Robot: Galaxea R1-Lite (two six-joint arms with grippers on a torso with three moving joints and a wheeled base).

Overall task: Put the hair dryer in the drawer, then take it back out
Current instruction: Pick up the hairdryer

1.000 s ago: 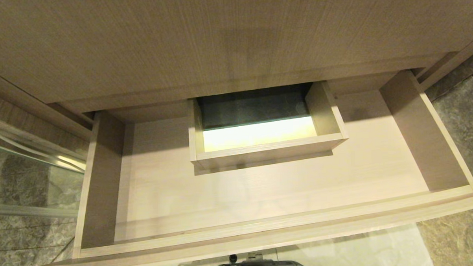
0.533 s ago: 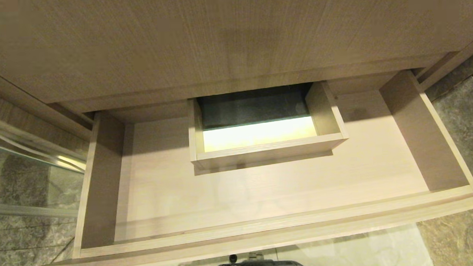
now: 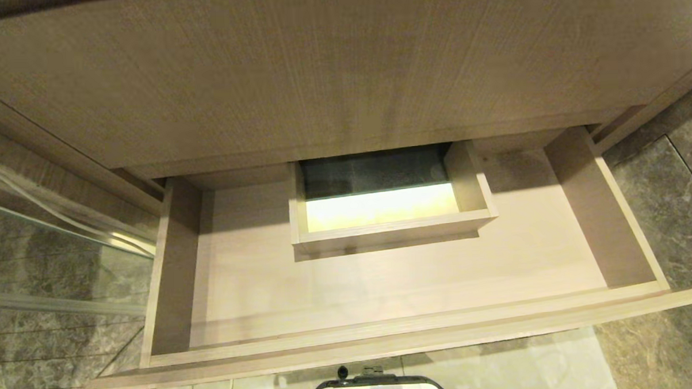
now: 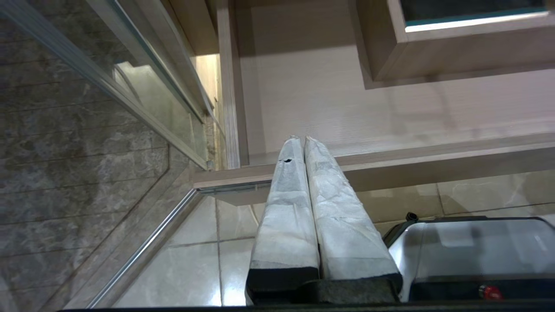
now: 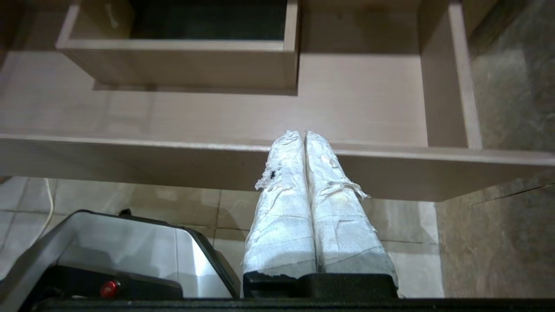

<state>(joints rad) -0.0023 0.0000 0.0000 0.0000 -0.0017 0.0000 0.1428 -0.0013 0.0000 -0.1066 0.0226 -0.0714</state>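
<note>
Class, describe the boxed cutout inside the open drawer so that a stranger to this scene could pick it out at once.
Start at the tall wood panel filling the top of the head view; below it the wide, shallow drawer stands pulled open. At the rear centre of the drawer is the boxed cutout, three low wooden walls around a rectangular opening. It alone shows dark floor and a bright lit strip instead of pale wood.

The drawer (image 3: 384,285) stands pulled out, its floor open along the front edge; only the boxed cutout (image 3: 390,227) blocks its rear centre.
</note>
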